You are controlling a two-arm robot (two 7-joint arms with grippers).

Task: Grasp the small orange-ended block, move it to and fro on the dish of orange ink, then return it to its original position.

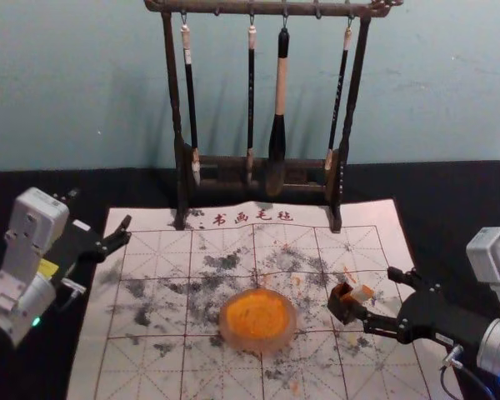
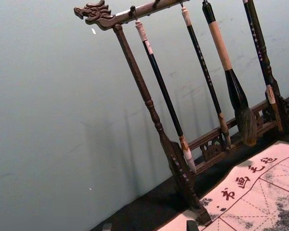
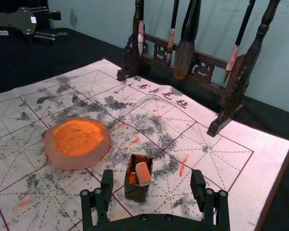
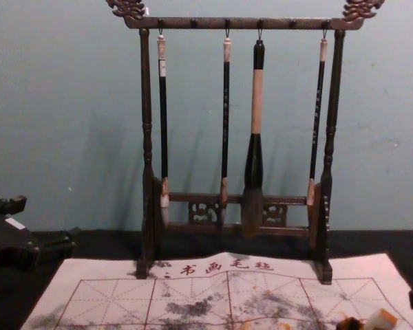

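My right gripper (image 1: 375, 298) is at the mat's right side, its spread fingers reaching toward a small dark open box (image 1: 341, 305). The small white block with an orange end (image 1: 362, 293) leans in that box, its end poking above the rim. Seen from the right wrist, the box (image 3: 136, 192) and block (image 3: 143, 173) stand beyond the open right gripper (image 3: 151, 179), between its fingers' lines. The round dish of orange ink (image 1: 257, 320) lies left of the box. My left gripper (image 1: 100, 210) is parked, open, at the mat's left side.
A dark wooden rack (image 1: 180, 125) with hanging brushes, including a thick one (image 1: 277, 142), stands at the mat's far edge before the wall. The ink-stained paper mat (image 1: 150, 250) lies on a black tabletop (image 1: 33, 187).
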